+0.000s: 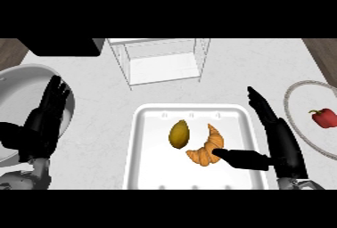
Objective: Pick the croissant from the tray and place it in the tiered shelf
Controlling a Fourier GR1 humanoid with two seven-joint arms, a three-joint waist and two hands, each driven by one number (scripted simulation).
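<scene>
A golden croissant point(208, 147) lies in the white tray point(148, 151), right of centre, curved like a crescent. My right hand point(280, 142) lies along the tray's right rim with straight fingers pointing away from me, open. Its thumb point(240, 159) reaches left over the croissant's right side. The white tiered shelf point(162, 60) stands behind the tray, at the top centre. My left hand point(43, 122) rests open at the far left, fingers up, away from the tray.
A brown oval fruit point(179, 134) lies in the tray just left of the croissant. A plate point(296, 118) with a red bell pepper point(324, 118) sits at the right edge. A large white round dish point(20, 84) lies under the left hand. A dark object point(63, 46) sits at the top left.
</scene>
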